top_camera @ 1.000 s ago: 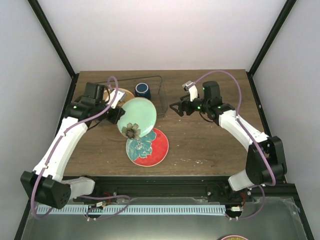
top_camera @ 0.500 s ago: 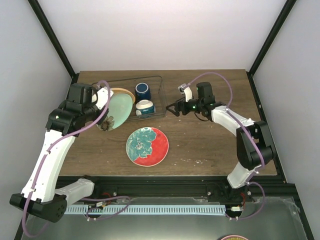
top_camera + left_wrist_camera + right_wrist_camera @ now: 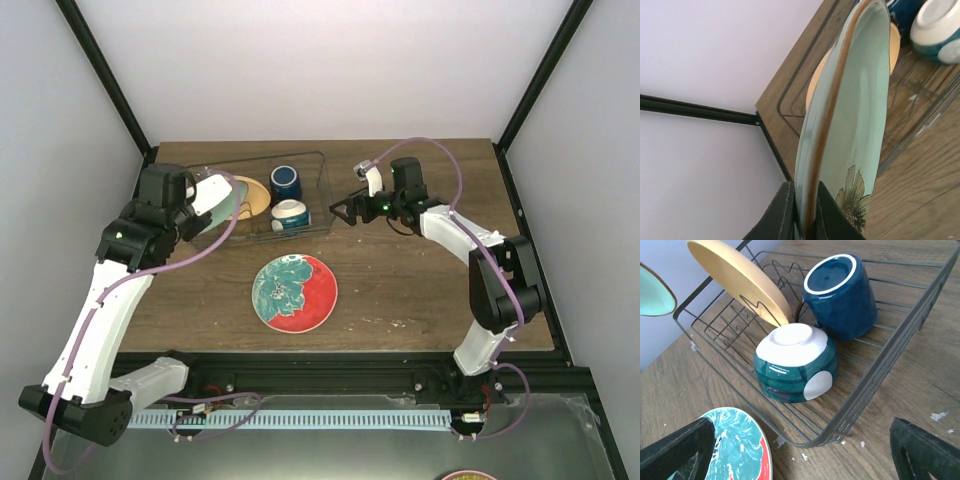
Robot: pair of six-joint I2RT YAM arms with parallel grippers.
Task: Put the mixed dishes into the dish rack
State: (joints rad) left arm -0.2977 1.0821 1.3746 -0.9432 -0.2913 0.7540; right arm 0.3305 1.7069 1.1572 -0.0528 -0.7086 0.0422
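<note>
The wire dish rack (image 3: 318, 190) holds an orange-yellow plate (image 3: 256, 194) leaning on edge, a dark blue mug (image 3: 285, 181) upside down and a white-and-teal bowl (image 3: 290, 214) upside down. My left gripper (image 3: 805, 200) is shut on the rim of a mint-green plate (image 3: 860, 110) with a brown edge and a flower mark. It holds the plate on edge at the rack's left end, next to the orange-yellow plate (image 3: 817, 82). My right gripper (image 3: 345, 210) is open and empty, just outside the rack's right near corner (image 3: 840, 440), facing the bowl (image 3: 795, 365) and the mug (image 3: 840, 295).
A red-and-teal patterned plate (image 3: 295, 292) lies flat on the wooden table (image 3: 430, 290) in front of the rack. Black frame posts (image 3: 100, 70) rise at the back corners, and white walls close in the sides.
My left arm has swung the mint-green plate from above the table's middle to the rack's left end and turned it on edge. My right gripper has moved left toward the rack, staying open.
</note>
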